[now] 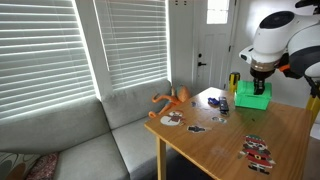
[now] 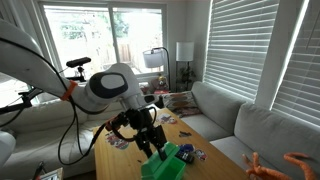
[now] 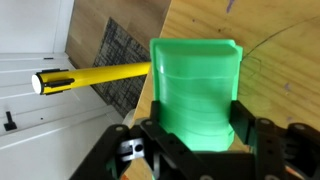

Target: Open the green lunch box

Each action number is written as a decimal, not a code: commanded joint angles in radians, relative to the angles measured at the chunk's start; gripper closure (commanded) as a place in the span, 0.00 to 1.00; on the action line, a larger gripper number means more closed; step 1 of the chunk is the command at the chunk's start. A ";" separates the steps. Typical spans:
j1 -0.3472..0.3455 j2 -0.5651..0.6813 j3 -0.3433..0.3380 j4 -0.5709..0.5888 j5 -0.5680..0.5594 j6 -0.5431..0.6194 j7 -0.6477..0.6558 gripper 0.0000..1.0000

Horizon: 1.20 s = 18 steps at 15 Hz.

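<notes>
The green lunch box (image 1: 253,96) stands at the far end of the wooden table (image 1: 225,142). It also shows low in an exterior view (image 2: 170,163), and it fills the middle of the wrist view (image 3: 195,85). My gripper (image 1: 259,76) comes down on it from above in both exterior views (image 2: 151,140). In the wrist view my gripper's (image 3: 197,112) two black fingers press against the box's left and right sides. The lid looks open.
A yellow-and-black upright object (image 1: 233,82) stands just beside the box and shows as a yellow bar in the wrist view (image 3: 100,73). An orange toy (image 1: 172,99) and small flat items (image 1: 258,150) lie on the table. A grey sofa (image 1: 90,140) runs along the table's side.
</notes>
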 commanded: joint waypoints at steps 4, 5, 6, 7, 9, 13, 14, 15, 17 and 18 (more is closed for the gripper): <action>0.025 -0.016 0.033 -0.002 -0.098 -0.172 0.087 0.56; 0.031 -0.015 0.032 -0.006 -0.111 -0.177 0.097 0.56; 0.036 -0.015 0.032 -0.011 -0.120 -0.182 0.108 0.56; 0.043 -0.012 0.027 -0.010 -0.095 -0.187 0.112 0.56; 0.045 -0.011 0.029 -0.013 -0.109 -0.197 0.152 0.56; 0.049 -0.008 0.040 -0.026 -0.186 -0.226 0.246 0.56; 0.051 -0.006 0.042 -0.031 -0.209 -0.231 0.267 0.56; 0.054 -0.004 0.041 -0.036 -0.223 -0.233 0.282 0.56; 0.058 0.000 0.038 -0.050 -0.247 -0.232 0.312 0.56; 0.062 0.004 0.021 -0.032 -0.205 -0.213 0.266 0.31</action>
